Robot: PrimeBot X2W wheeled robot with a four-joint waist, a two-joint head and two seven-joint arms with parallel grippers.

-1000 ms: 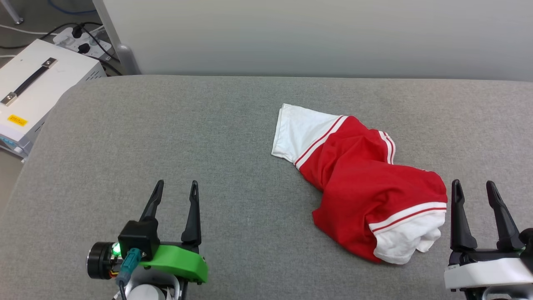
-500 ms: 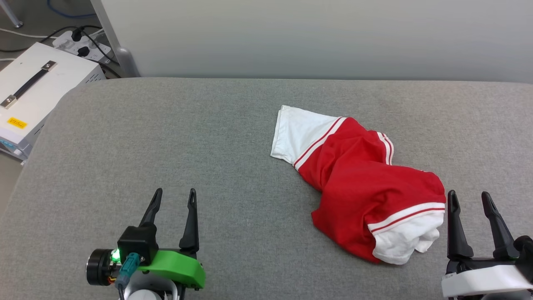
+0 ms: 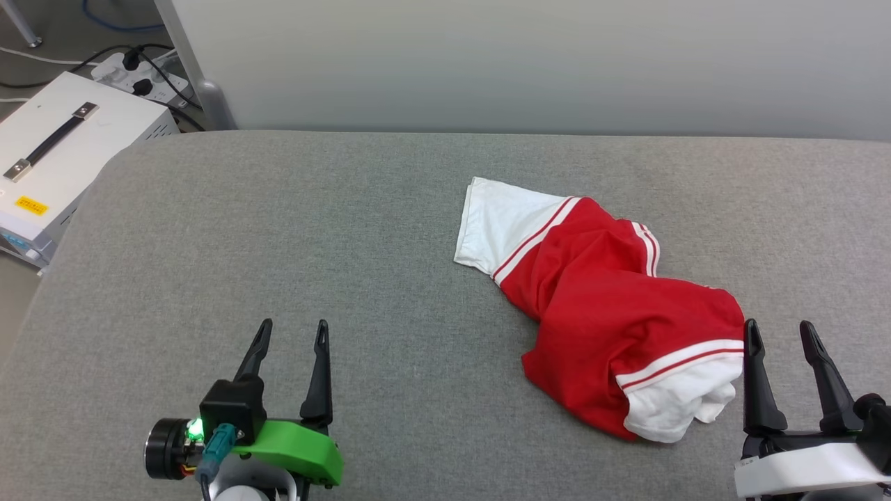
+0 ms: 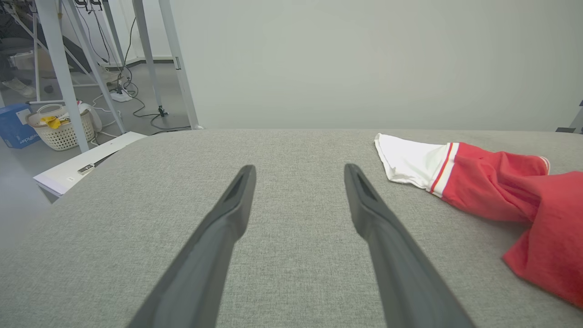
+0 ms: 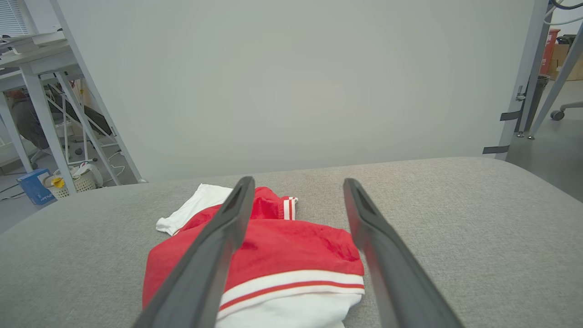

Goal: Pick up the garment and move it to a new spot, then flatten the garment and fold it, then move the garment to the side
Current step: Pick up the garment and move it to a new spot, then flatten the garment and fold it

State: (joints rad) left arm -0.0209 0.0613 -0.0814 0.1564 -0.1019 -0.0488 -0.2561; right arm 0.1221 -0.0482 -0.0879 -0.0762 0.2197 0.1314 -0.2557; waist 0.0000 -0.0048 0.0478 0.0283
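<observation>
Red garment crumpled on grey fabric surface, just beside wide-spread right hand

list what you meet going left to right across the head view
white box with a handle → left gripper → garment → right gripper
</observation>
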